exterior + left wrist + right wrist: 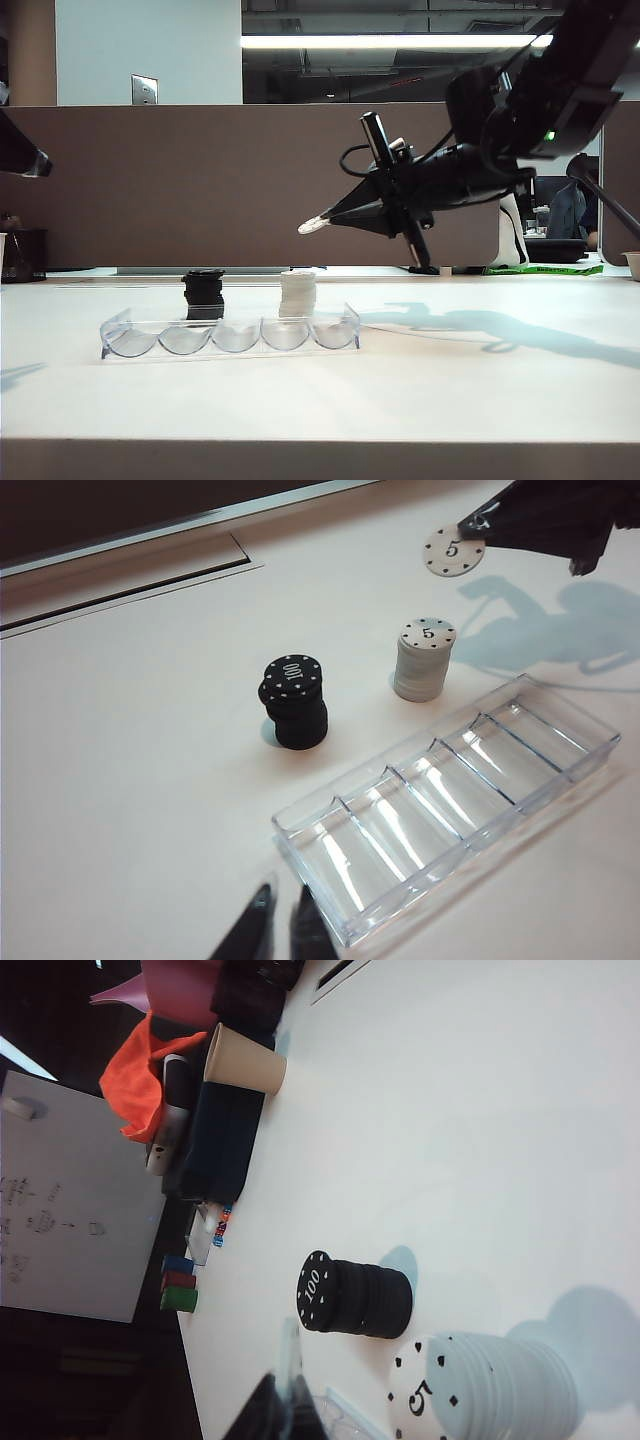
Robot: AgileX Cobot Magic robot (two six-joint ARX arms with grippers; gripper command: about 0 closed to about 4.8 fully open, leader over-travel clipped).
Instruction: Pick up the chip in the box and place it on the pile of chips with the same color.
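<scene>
the chip (453, 551), white with a black "5", hangs in the air, pinched by its edge in the right gripper (322, 222), whose jaws are clamped on it. in the exterior view it sits at the gripper's tip, above the white pile (298, 294) and a little to the right of it, well clear of the top. the right arm (470, 175) reaches in from the upper right, throwing a shadow on the table (480, 390).

the white pile stands on the table just behind the box (230, 336), its top chip also showing a "5". the black stack (203, 296) stands beside it, apart, to the left in the exterior view, its top chip marked "100" and set slightly askew. the box, clear with five scalloped slots, lies in front of both stacks.

the left gripper (278, 927) hovers near one end of the box, seen only as two dark fingertips close together with a slim gap; whether it is fully closed i cannot tell. it holds nothing.

in the right wrist view a paper cup (243, 1061) and orange cloth (138, 1080) sit at the far table edge.
</scene>
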